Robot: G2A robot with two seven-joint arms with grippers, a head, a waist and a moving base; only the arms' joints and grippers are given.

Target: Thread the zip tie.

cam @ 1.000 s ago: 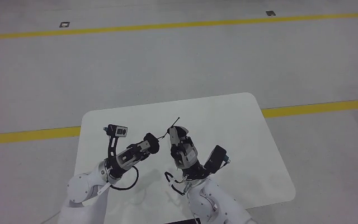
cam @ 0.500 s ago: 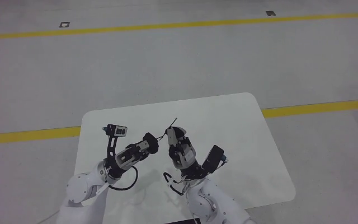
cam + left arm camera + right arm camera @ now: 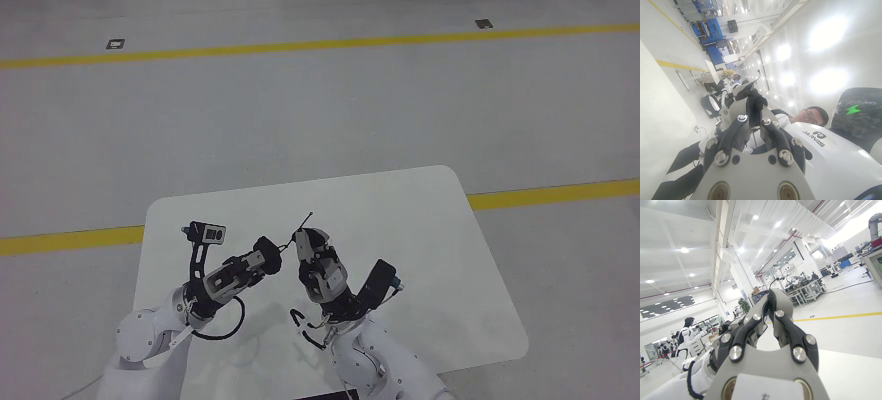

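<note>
— Left claw [image 3: 274, 249] first: clenched or released?
— Clenched, on the zip tie [image 3: 306, 218]. Pinches it between black-padded tips, up in the air above the table [image 3: 420, 220], well off the surface.
— And the right claw [image 3: 304, 235]?
— Clenched as well, on the same thin black strip. Sits just beside the left claw, almost tip to tip, a little farther from the robot.
— Which way from the claws, then?
— Out past the right claw's tips, away from the robot and slanting toward its right. Ends free in the air. Long axis along that slant, slightly bowed.
— Nearer to the free end?
— The right claw.
— Head or tail sticking out?
— Cannot tell; too thin to read.
— Next move?
— Probably opening the right claw and letting go of the zip tie, while the left keeps holding it. Calls for a simple opening of the claw, not a reach. Risks a slip with any loosening of the left claw.
</note>
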